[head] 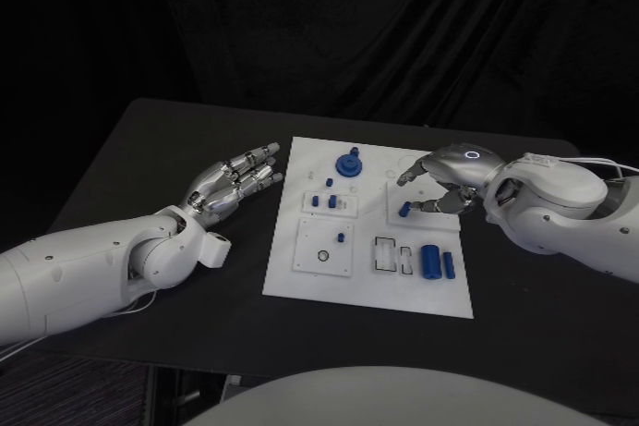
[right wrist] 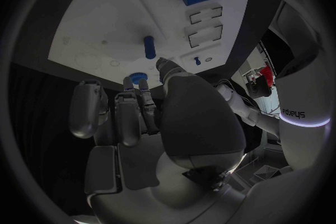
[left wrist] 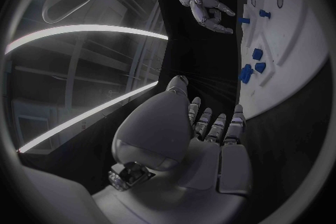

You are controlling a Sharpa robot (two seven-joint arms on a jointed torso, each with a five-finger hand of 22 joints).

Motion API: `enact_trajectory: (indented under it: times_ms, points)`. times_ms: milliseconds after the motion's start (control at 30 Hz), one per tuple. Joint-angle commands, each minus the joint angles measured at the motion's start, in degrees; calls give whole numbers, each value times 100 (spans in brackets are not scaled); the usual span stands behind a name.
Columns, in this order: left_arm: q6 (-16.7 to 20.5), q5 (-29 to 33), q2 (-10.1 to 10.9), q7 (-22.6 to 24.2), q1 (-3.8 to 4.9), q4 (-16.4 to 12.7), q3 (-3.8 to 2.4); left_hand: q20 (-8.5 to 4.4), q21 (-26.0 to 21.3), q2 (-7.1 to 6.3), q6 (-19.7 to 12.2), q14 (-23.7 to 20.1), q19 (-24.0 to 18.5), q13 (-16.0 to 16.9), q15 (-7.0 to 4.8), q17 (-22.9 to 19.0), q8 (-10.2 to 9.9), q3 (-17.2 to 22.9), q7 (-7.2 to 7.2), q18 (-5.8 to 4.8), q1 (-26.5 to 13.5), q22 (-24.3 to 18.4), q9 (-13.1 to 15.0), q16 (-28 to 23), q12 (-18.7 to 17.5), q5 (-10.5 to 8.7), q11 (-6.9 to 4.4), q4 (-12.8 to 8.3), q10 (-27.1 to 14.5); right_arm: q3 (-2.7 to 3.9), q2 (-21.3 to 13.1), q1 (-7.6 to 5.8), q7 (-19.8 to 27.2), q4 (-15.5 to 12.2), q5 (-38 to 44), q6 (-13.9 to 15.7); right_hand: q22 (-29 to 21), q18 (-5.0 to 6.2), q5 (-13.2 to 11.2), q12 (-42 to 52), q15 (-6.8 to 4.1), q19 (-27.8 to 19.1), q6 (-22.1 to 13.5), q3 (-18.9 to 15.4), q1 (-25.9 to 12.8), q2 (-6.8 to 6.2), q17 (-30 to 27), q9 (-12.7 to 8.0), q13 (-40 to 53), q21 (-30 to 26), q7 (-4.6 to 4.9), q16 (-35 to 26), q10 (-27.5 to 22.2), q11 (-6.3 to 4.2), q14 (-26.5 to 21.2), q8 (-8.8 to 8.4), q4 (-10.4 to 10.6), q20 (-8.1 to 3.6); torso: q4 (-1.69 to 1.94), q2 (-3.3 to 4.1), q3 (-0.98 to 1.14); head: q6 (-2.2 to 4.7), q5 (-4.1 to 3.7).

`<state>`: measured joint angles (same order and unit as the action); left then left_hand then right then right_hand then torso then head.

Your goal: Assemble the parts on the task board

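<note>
The right hand (head: 440, 181) reaches for a small blue plastic peg (right wrist: 137, 77) on the white flat task board (head: 300, 280), seemingly gripping it next; left hand (head: 237, 183) hovers, fingers apart.

Light: dim, black backdrop and dark tabletop (head: 160, 158) swallow detail | Brightest: white task board (head: 300, 278), evenly lit, faint shadows only | Glare: soft sheen on the silver fingers (head: 253, 167) | Wrist views: fisheye bending at the rim, dark vignette, bright streaks of light in the left one.
</note>
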<state>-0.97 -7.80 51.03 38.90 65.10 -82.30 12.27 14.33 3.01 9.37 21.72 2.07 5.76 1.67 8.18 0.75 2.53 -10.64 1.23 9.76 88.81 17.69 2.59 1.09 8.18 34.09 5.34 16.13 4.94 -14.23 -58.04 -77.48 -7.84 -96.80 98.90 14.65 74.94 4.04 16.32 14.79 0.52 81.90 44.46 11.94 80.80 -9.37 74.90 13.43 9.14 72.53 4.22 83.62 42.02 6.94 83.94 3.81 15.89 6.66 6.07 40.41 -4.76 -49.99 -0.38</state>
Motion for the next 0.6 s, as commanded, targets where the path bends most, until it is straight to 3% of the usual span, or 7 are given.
enact_trajectory:
  times_ms: [33,200,600]
  points:
    - [-15,15,-18,636,-16,8,-5,0,-14,19,-14,10,27,1,43,-3,9,0,-47,23,19,12,-6,29,11,22,14,18,16,5,29,46,-116,43,-16,-65,987,-15,13,126,-6,18,185,11,61,54,463,-34,-9,-2,-2,-16,263,-27,247,79,29,-5,13,-6,0,-1,-17]
    - [-33,15,-23,621,-23,17,-5,8,-12,22,-21,11,31,0,53,-3,7,2,-49,21,22,12,-7,30,9,23,19,16,13,5,66,75,-90,84,-17,-104,983,-12,8,182,-14,13,292,17,63,81,448,-41,-9,-22,-13,-28,405,-44,243,111,18,-14,-3,4,14,-1,-4]
    - [-72,15,-38,597,-31,33,-5,27,-5,31,-33,16,44,-1,78,-2,2,11,-48,15,34,27,-9,34,4,25,28,11,5,5,156,157,-6,179,-17,-119,983,-11,6,241,-22,13,466,116,213,152,427,-54,-25,-44,14,-45,638,-68,237,146,-140,-25,6,3,2,-1,-12]
